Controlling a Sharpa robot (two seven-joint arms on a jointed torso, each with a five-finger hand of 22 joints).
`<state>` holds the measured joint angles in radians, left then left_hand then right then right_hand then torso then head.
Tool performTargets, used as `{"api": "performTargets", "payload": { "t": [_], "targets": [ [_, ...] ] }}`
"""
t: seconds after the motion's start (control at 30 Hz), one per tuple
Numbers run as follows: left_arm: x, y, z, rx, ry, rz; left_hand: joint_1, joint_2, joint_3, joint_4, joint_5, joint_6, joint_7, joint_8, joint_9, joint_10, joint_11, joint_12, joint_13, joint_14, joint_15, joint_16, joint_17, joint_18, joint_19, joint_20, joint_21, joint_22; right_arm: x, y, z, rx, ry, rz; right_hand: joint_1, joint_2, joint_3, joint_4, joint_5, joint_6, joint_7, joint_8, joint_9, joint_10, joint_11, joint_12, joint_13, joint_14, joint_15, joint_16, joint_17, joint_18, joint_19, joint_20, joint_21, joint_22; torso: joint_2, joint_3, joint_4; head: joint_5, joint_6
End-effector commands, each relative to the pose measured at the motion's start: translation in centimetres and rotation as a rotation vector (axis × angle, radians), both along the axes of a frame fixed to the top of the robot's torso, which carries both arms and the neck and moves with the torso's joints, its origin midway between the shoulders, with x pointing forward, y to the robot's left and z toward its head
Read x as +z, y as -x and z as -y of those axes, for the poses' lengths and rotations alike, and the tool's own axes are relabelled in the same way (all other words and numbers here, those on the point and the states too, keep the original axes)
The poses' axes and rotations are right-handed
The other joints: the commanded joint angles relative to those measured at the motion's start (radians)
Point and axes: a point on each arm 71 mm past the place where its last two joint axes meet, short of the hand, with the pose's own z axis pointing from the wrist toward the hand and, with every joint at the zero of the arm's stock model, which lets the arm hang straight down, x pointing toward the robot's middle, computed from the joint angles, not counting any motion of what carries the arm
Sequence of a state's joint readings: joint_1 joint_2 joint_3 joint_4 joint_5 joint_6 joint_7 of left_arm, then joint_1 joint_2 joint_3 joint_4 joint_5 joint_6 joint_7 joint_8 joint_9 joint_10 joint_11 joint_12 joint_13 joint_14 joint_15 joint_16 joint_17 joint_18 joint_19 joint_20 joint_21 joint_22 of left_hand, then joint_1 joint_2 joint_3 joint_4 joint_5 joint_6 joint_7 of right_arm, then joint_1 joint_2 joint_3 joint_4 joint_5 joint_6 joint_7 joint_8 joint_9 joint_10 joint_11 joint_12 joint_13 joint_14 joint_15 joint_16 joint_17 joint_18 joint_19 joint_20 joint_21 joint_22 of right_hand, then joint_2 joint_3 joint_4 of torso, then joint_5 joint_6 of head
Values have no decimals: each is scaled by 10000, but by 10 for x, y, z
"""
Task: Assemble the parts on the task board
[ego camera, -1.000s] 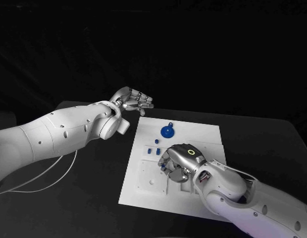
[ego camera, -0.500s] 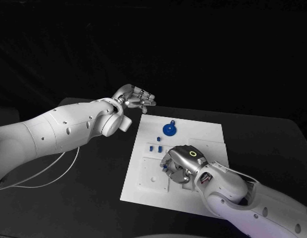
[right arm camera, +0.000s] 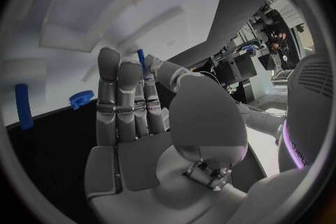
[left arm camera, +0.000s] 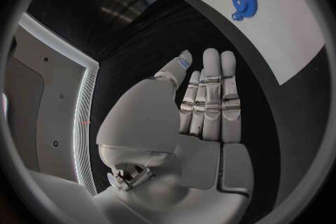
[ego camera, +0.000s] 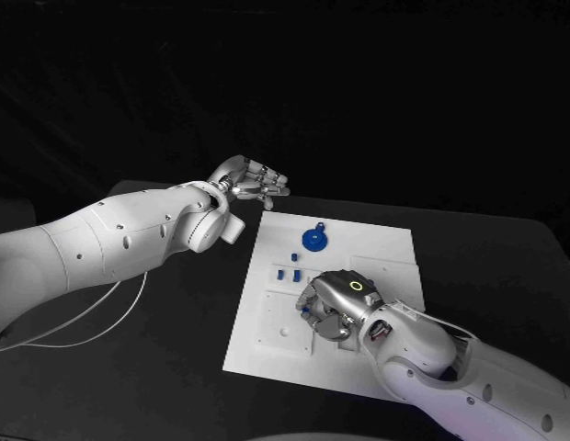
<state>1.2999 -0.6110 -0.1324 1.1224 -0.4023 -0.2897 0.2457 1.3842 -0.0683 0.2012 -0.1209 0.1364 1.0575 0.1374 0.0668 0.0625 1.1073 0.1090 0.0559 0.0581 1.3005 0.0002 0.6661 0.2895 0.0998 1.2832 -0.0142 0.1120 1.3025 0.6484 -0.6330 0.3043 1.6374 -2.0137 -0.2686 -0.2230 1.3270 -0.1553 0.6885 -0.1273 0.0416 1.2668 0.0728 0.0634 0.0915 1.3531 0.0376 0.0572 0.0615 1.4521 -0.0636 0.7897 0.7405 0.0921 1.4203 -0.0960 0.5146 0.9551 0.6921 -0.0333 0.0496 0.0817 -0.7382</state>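
Right hand (ego camera: pixel 336 301) shifts slightly nearer over task board (ego camera: pixel 378 241), pinching thin blue part (right arm camera: pixel 141 60); insertion likely imminent. Left hand (ego camera: pixel 251 183) unchanged, released, off board's far-left corner. Blue gear (ego camera: pixel 312 242) rests untouched on board.

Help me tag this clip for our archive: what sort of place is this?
Probably a robotics lab test bench: a black table carries a white task board with small blue parts, among them a blue gear, and two robot hands, left and right, work there.

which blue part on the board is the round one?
The blue gear at the far end of the task board, with a small tab on its far rim. The other blue parts nearer the right hand are small upright pegs.
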Motion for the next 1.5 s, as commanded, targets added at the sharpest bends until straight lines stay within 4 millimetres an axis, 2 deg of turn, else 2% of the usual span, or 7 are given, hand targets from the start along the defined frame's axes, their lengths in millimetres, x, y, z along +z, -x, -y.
{"api": "performTargets", "payload": {
  "t": [0.03,1.03,1.13,1.27,1.33,1.4,1.5],
  "targets": [
    [0,0,3,-181,96,-61,3,61,-19,-24,-7,-72,9,-31,-1,-62,-23,55,12,-29,26,36,13,130,53,-20,-50,8,0,1,-1,119,89,154,26,48,-9,-66,67,84,14,14,-6,328,-219,37,44,24,-75,-41,16,207,84,-9,-22,9,-1,0,-2,5,-13],
    [-1,1,7,-363,64,-220,26,89,-73,-23,-52,-82,13,-29,0,-112,-11,55,12,-53,37,47,-1,133,65,-8,-147,82,-16,5,-4,142,723,-86,-103,53,105,-52,66,3,46,1,-95,158,-172,23,24,29,-2,-41,-22,184,242,50,-499,723,-7,-7,-3,-1,-50],
    [-1,1,7,-383,61,-242,26,90,-95,-19,-76,-85,13,-30,-1,-129,-8,56,13,-59,41,48,-4,132,68,-4,-168,89,-17,4,-2,82,657,-182,-206,-123,139,-50,72,-352,157,-25,-193,-269,-40,10,-4,21,76,-42,-35,192,223,101,-527,752,-5,-9,-6,-5,-49],
    [-1,1,7,-388,57,-257,26,90,-95,-19,-76,-85,13,-30,-1,-129,-8,56,13,-59,41,48,-4,132,68,-4,-168,89,-18,3,0,23,486,-267,-515,-687,-343,-42,82,-868,274,-8,-257,-1340,260,9,-25,-45,285,-122,-121,262,178,272,-670,684,-5,-6,-6,-15,-50],
    [-1,1,7,-390,57,-262,28,94,-116,-11,-87,-89,15,-30,-1,-151,-3,56,13,-61,44,51,-5,133,75,-1,-186,92,-18,3,2,-16,389,-256,-557,-866,-914,-25,190,-892,268,-1,-244,-1779,371,21,-21,-98,314,-216,-265,432,200,372,-867,539,-6,-6,-10,-33,-31],
    [-1,1,7,-389,56,-266,28,94,-116,-11,-87,-89,15,-30,-1,-151,-3,56,13,-61,44,51,-5,133,75,-1,-186,92,-18,3,3,-46,294,-235,-474,-901,-1566,-41,256,-983,236,-4,-252,-2103,437,30,-17,-133,363,-316,-458,517,251,450,-1095,358,-8,-9,-6,-50,-18],
    [-1,1,6,-389,53,-279,28,94,-116,-11,-87,-89,15,-30,-1,-151,-3,56,13,-61,44,51,-5,133,75,-1,-186,92,-16,3,4,-92,100,-164,-220,-768,-2794,-37,480,-1163,203,-8,-256,-2467,520,25,-16,-136,433,-352,-806,622,421,543,-1481,35,-7,-8,1,-66,-4]
  ]
}}
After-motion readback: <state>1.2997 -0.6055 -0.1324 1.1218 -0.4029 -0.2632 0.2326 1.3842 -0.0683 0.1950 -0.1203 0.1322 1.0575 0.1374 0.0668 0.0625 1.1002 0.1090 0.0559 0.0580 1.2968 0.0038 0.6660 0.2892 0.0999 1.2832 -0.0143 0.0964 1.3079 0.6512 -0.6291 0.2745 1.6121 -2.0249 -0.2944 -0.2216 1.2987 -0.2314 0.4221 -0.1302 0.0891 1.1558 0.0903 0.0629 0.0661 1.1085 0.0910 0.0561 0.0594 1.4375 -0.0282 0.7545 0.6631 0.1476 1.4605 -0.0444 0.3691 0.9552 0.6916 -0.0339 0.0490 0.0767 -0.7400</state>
